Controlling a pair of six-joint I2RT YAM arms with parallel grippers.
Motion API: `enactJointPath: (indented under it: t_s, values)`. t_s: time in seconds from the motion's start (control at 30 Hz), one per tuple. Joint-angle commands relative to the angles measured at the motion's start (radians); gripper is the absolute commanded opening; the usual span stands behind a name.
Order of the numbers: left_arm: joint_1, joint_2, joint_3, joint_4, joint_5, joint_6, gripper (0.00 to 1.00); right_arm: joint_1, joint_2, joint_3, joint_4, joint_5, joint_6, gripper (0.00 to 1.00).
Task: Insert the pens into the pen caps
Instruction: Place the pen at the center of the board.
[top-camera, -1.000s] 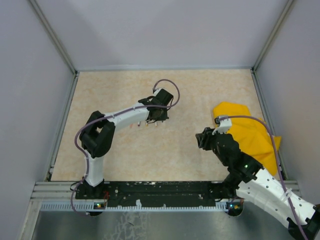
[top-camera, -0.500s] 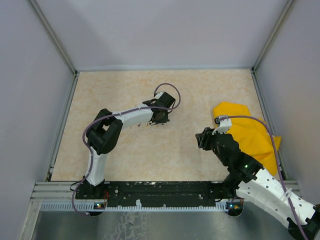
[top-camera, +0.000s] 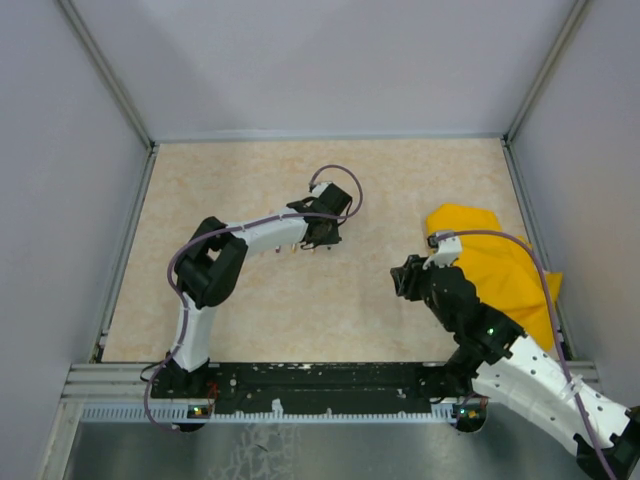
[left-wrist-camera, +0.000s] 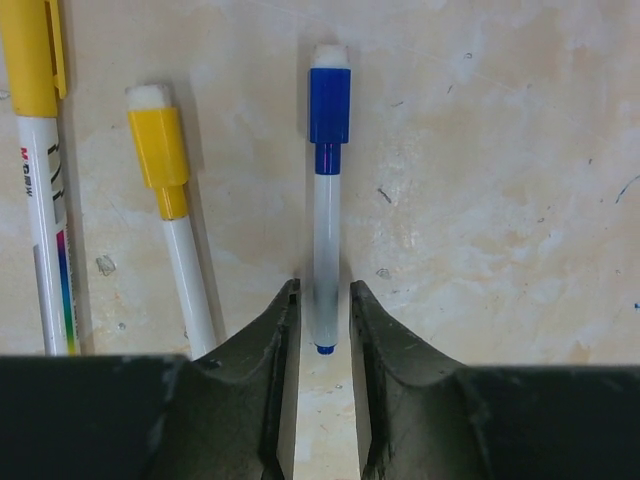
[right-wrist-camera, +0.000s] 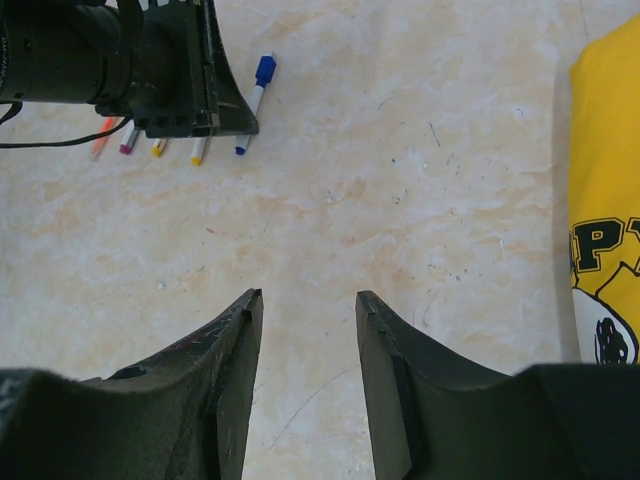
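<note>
Blue-capped pen: lies flat on the table, its tail end between the tips of my left gripper. Left jaws have just parted after being shut; thin gaps either side, no pinch. Reads as opening to take this capped pen. Yellow-capped pen lies just beside it. Right gripper: jaws spread, empty, well apart, near the yellow cloth.

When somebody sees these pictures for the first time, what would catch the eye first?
Most striking is the big yellow cloth with a print, lying on the right side of the table beside the right gripper, whose jaws stand open over bare tabletop. Next comes the white pen with a dark blue cap, its lower end between the slightly parted fingers of the left gripper, with a yellow-capped pen lying beside it.
</note>
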Motion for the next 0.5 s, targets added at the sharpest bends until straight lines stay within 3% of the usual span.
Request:
enactJointPath:
  t_s: [0.0, 0.17, 0.3, 0.47]
  values:
    - [-0.005, -0.03, -0.029, 0.003, 0.005, -0.002, 0.31, 0.004, 0.016, 0.031, 0.01, 0.014, 0.004, 0.43]
    - [-0.005, -0.145, -0.094, 0.082, 0.043, 0.067, 0.37, 0.004, 0.057, 0.08, -0.018, 0.042, 0.028, 0.48]
    - [-0.005, -0.268, -0.189, 0.253, 0.159, 0.215, 0.39, 0.004, 0.125, 0.149, -0.02, -0.071, -0.048, 0.58]
    - [-0.005, -0.429, -0.321, 0.4, 0.197, 0.297, 0.42, 0.004, 0.182, 0.153, 0.044, -0.086, -0.06, 0.65]
